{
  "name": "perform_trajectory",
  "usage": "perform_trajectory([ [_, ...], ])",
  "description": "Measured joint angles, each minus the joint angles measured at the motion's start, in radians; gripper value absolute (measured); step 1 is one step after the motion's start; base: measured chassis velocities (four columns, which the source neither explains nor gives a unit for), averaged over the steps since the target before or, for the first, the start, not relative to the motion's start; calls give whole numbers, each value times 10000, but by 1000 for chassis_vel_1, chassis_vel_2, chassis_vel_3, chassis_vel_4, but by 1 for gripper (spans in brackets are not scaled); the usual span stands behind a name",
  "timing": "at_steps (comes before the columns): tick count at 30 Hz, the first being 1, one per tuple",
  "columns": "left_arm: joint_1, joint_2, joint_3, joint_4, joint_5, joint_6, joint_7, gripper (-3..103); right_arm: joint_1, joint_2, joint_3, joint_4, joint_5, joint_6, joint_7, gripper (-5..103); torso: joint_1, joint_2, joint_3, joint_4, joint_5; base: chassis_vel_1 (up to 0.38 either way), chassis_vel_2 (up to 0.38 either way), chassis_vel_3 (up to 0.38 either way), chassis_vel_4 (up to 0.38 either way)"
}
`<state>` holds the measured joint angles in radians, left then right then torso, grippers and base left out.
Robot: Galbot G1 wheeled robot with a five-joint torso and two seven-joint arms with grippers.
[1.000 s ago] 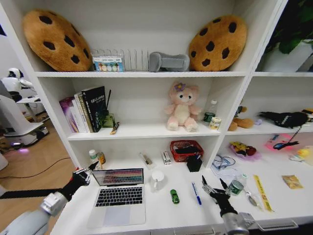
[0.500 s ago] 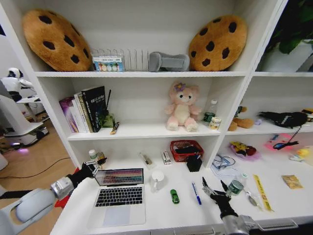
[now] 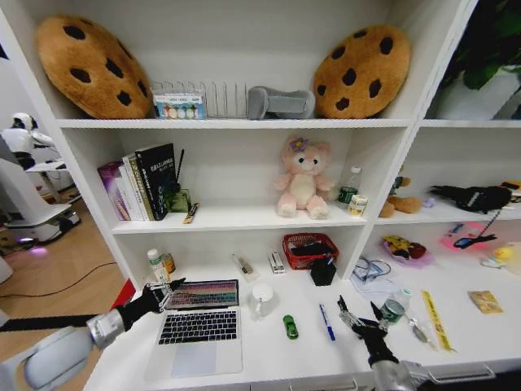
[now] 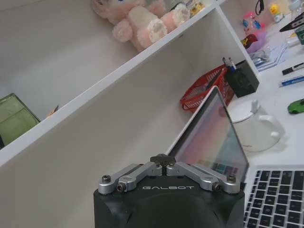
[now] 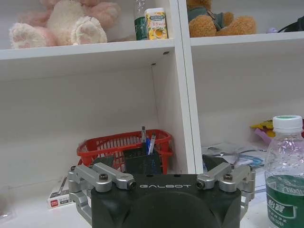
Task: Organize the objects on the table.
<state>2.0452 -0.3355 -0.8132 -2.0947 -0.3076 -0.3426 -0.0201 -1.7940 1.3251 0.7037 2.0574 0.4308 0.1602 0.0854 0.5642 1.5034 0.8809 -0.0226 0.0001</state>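
Note:
The silver laptop (image 3: 198, 326) stands open on the white table (image 3: 269, 354), its lit screen (image 4: 213, 137) tilted back. My left gripper (image 3: 169, 287) is shut, with its tips at the screen's top left corner (image 4: 163, 159); I cannot tell whether they touch it. A green toy car (image 3: 291, 327) and a blue pen (image 3: 327, 322) lie right of the laptop. Past the blue pen, my right gripper (image 3: 358, 314) hovers open and empty just above the table.
A white mug (image 3: 262, 298) stands just right of the laptop's screen. At the back are a red basket (image 3: 310, 249) and a black pen holder (image 3: 323, 271). A green-labelled bottle (image 3: 394, 310) and a yellow ruler (image 3: 437, 319) are right of my right gripper.
My left gripper has swung right, from beside the laptop's left edge to the screen's top left corner. The right gripper has barely moved.

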Motion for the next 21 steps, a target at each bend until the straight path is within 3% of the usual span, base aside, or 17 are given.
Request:
perform_trajectory([
  [5,938,-928,-168,-318,819,-210,-9,0,141,-132,-128,17,71,-84,51,100,0,-1,0,3,-2,0,0,0,0],
  [11,1369,-1398,-344,-631,1017,-214,-46,0,120,-218,-142,50,160,-92,73,100,0,0,0,4,-2,0,0,0,0],
  [16,1492,-740,-1530,-928,29,37,-77,0,41,-274,-83,50,187,-30,74,100,-1,0,0,1,-1,0,0,0,0],
  [18,1519,-37,-2179,-943,-636,210,-78,0,45,-275,-43,49,221,-12,78,100,0,0,1,0,2,0,0,0,0],
  [21,1115,714,-2095,-725,-1110,375,-97,0,57,-253,8,49,264,-11,95,100,0,-1,1,0,-3,0,0,0,0],
])
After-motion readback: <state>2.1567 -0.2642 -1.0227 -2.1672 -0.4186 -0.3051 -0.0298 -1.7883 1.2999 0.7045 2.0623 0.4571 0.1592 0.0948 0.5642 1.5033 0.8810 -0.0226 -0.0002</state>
